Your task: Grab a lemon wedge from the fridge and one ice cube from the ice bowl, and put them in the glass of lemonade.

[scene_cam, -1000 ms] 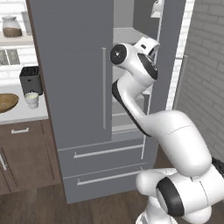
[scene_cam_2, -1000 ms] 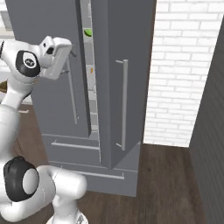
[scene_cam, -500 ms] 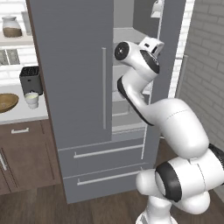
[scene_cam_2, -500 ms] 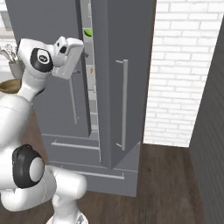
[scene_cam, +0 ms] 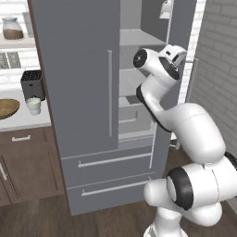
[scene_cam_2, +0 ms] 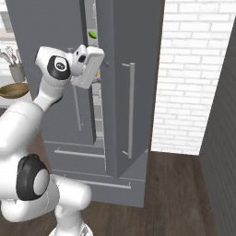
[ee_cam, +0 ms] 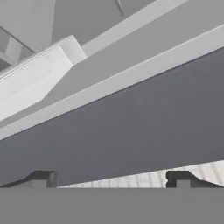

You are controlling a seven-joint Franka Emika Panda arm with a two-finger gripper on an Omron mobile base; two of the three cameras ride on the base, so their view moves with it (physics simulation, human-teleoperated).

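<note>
While the bowl (scene_cam: 7, 108) and the cup (scene_cam: 33, 104) wait on the counter (scene_cam: 28, 121) at the left, we are only at the first step. Our gripper (ee_cam: 111, 178), fingers spread wide and holding nothing, is raised at the gap of the fridge (scene_cam: 83, 92), whose right door (scene_cam_2: 133, 69) stands ajar. The wedge (scene_cam_2: 92, 34) shows as a small orange-yellow spot at mid-height inside. Wedge and ice both remain to be fetched; we cannot make out any ice cube.

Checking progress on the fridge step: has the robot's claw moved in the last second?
Yes. In the right base view the claw has swung rightward and a bit down, toward the gap between the fridge doors.
</note>
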